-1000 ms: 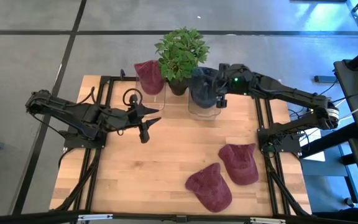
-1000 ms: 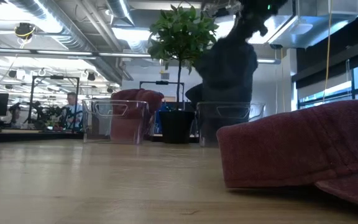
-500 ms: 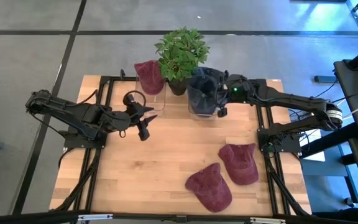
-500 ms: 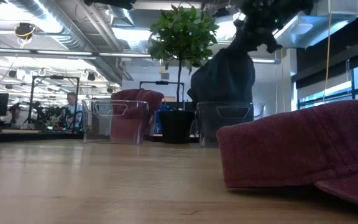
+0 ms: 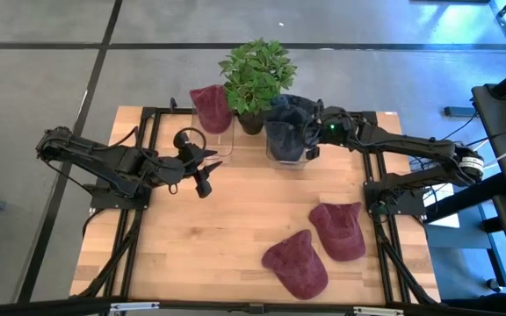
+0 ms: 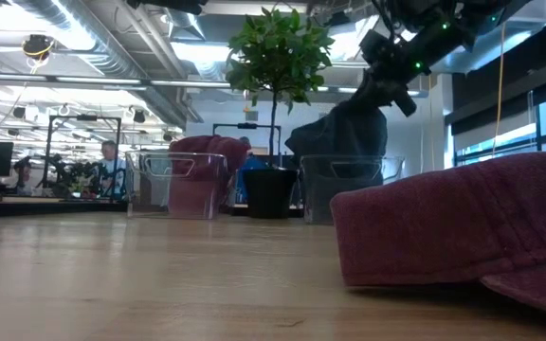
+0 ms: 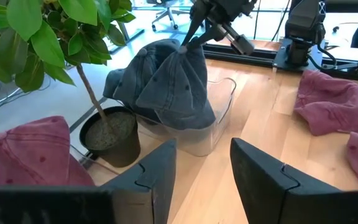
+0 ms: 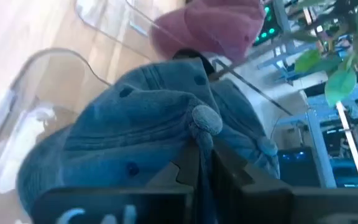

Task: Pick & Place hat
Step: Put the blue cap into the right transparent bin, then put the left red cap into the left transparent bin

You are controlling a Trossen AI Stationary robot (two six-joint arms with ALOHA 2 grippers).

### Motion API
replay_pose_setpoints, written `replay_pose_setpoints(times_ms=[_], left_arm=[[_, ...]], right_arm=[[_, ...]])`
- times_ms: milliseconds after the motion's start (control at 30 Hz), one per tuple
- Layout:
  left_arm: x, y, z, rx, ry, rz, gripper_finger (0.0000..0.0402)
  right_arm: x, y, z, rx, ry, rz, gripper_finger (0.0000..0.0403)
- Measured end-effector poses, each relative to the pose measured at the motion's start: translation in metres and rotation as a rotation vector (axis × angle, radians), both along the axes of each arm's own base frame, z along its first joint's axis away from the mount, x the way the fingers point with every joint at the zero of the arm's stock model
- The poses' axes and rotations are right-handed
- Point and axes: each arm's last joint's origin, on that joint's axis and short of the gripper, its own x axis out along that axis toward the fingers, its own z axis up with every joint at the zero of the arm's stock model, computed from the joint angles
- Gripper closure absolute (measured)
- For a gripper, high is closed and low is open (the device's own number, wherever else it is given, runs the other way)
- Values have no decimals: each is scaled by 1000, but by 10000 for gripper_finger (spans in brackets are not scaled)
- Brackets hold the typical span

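Blue hat [image 5: 286,123] — sits in clear bin [image 5: 290,156] beside potted plant [image 5: 255,75], crown pinched by right gripper [image 5: 311,139]; left gripper [image 5: 202,169], jaws parted and empty, waits over table [image 5: 227,237] — two maroon hats [image 5: 319,246] near front.

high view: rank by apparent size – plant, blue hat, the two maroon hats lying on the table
1. Plant, largest.
2. The two maroon hats, front one and right one: look alike, not ranked.
3. Blue hat, bunched in the right gripper: near theirs, unsure.

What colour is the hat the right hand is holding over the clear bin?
Dark denim blue hat, pinched by the right hand; the left wrist view shows it best.
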Motion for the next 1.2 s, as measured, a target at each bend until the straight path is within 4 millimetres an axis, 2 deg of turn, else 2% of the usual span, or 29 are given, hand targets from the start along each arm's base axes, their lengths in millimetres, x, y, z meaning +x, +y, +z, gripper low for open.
replay_pose_setpoints(times_ms=[100, 200, 467, 600, 733, 833, 933, 1067, 1200], left_arm=[[0, 0, 0, 0, 0, 0, 258], [0, 0, 0, 0, 0, 0, 257], [0, 0, 0, 0, 0, -1, 254], [0, 0, 0, -8, 0, -13, 254], [1, -1, 0, -53, -17, -34, 257], [1, -2, 0, -75, -21, -44, 257], [1, -2, 0, -89, -29, -38, 253], [1, -2, 0, -91, -30, -37, 250], [1, -2, 0, -91, -30, -37, 253]], right_arm=[[-2, -4, -1, -12, 8, -41, 371], [-3, -6, -1, -30, 14, -102, 348], [-6, -4, 3, 81, -91, -195, 217], [-10, -2, 23, 177, -178, -247, 177], [-16, 3, 49, 297, -280, -260, 170], [-16, 15, 64, 403, -294, -136, 173], [-12, 37, 69, 501, -259, 35, 173], [-7, 69, 63, 664, -162, 140, 173], [-1, 101, 47, 839, -47, 146, 173]])
